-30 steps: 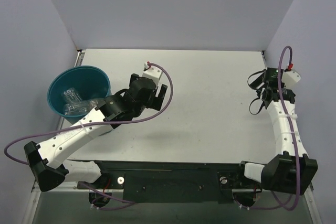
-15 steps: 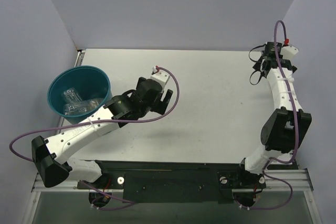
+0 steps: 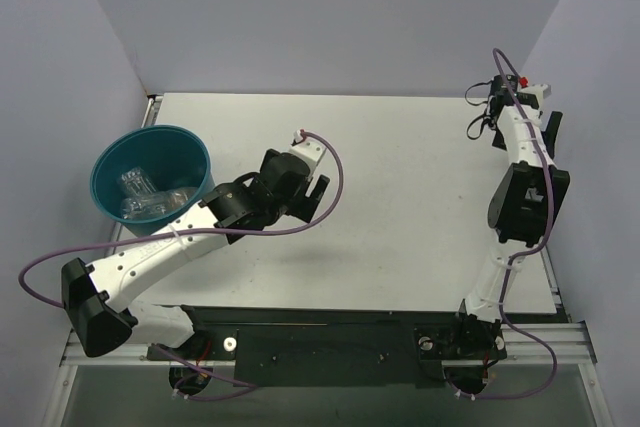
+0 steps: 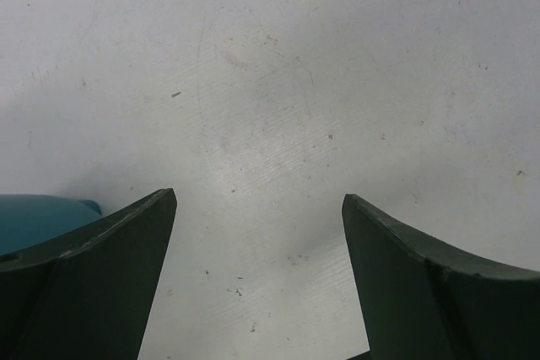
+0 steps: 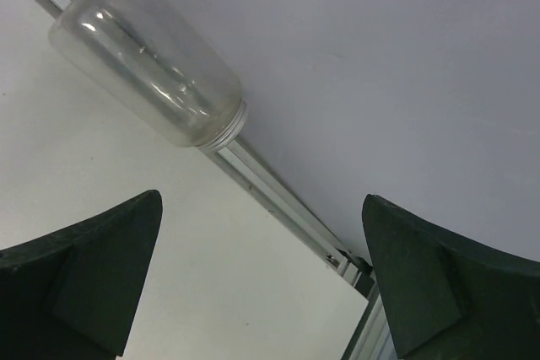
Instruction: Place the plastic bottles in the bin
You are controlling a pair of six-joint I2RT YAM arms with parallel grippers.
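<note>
On the table's [image 3: 400, 207] left, bottles [image 3: 140, 197] lie in the bin [image 3: 150, 129]; 1 bottle [image 5: 148, 56] lies ahead of my right gripper [image 5: 261, 198].

Clear glossy plastic bottle [image 5: 148, 56]; matt, scuffed table [image 4: 270, 82].

A robotics lab test cell.
A scuffed white table [image 3: 400, 217] is boxed in on three sides by plain pale lilac panels [image 3: 330, 17], with an aluminium rail [image 5: 278, 200] running along its edge. Two white-and-black robot arms, the left arm [image 3: 150, 252] and the right arm [image 3: 525, 192], are bolted to a black base plate [image 3: 320, 342] at the near edge, and purple cables [image 3: 335, 182] loop off them.
</note>
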